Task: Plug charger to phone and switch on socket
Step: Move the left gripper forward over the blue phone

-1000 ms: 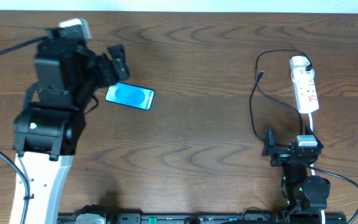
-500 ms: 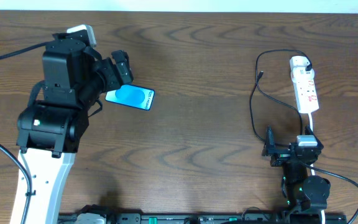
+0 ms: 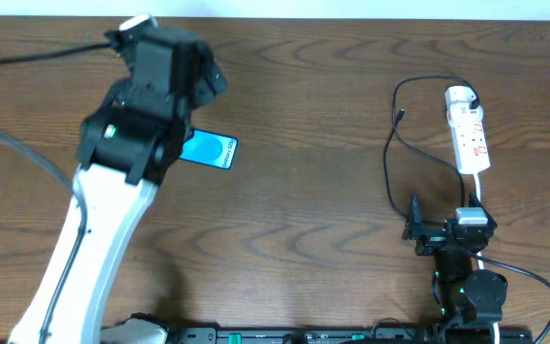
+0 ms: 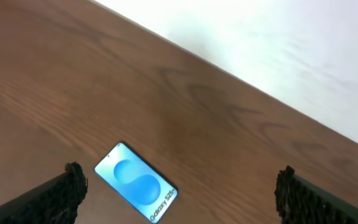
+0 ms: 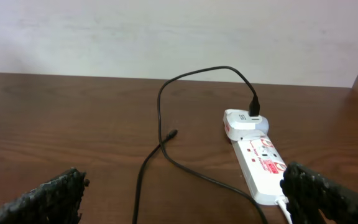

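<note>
The phone (image 4: 135,190) lies flat on the table, its blue screen up. In the overhead view (image 3: 214,150) the left arm partly covers it. My left gripper (image 4: 182,194) is open and empty above the phone, which shows between the fingers nearer the left one. The socket (image 3: 471,139) lies at the far right. The charger's white plug head (image 5: 244,122) sits in its far end. The black cable (image 5: 160,112) loops left, and its connector tip (image 5: 171,134) lies loose on the table. My right gripper (image 5: 188,196) is open and empty, short of the socket (image 5: 263,165).
The socket's white cord (image 3: 475,196) runs back toward the right arm's base. The table's far edge meets a white wall (image 4: 278,37). Bare wood lies between the phone and the cable (image 3: 390,162).
The left arm has swung up and to the right, now reaching over the phone from above. The phone, cable, socket and right arm have not moved.
</note>
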Controlling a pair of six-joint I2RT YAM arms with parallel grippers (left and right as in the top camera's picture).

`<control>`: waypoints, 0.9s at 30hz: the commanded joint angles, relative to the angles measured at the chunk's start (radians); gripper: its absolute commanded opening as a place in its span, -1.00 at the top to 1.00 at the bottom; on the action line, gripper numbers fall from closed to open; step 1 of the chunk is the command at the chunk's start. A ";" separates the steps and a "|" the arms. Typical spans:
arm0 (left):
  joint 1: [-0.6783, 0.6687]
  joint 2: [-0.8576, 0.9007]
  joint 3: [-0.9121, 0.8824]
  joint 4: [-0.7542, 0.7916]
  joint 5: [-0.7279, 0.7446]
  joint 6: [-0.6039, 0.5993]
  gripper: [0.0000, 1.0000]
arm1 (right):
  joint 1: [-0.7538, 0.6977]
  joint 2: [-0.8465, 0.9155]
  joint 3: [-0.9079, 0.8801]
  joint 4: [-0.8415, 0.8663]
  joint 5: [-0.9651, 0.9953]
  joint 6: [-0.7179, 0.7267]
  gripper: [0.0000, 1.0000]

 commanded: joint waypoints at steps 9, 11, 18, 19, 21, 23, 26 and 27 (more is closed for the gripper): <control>0.002 0.301 0.150 -0.158 -0.154 -0.339 -0.97 | 0.014 -0.007 -0.002 -0.004 -0.009 -0.015 -0.99; 0.003 0.337 0.150 -0.175 -0.153 -0.389 -0.97 | 0.014 -0.007 -0.002 -0.004 -0.009 -0.015 -0.99; 0.009 0.457 0.149 -0.242 -0.142 -0.626 -0.97 | 0.014 -0.007 -0.002 -0.004 -0.009 -0.015 -0.98; 0.010 0.476 0.149 -0.256 -0.137 -0.661 -0.97 | 0.014 -0.007 -0.002 -0.004 -0.009 -0.015 -0.99; 0.018 0.509 0.149 -0.263 -0.108 -0.693 -0.97 | 0.014 -0.007 -0.002 -0.004 -0.009 -0.015 -0.98; 0.031 0.546 0.149 -0.261 -0.059 -0.693 -0.98 | 0.014 -0.007 -0.002 -0.004 -0.009 -0.015 -0.98; 0.059 0.586 0.149 -0.259 0.003 -0.692 -0.97 | 0.014 -0.007 -0.002 -0.004 -0.009 -0.015 -0.98; 0.072 0.597 0.149 -0.260 0.029 -0.692 -0.97 | 0.014 -0.007 -0.002 -0.004 -0.009 -0.015 -0.99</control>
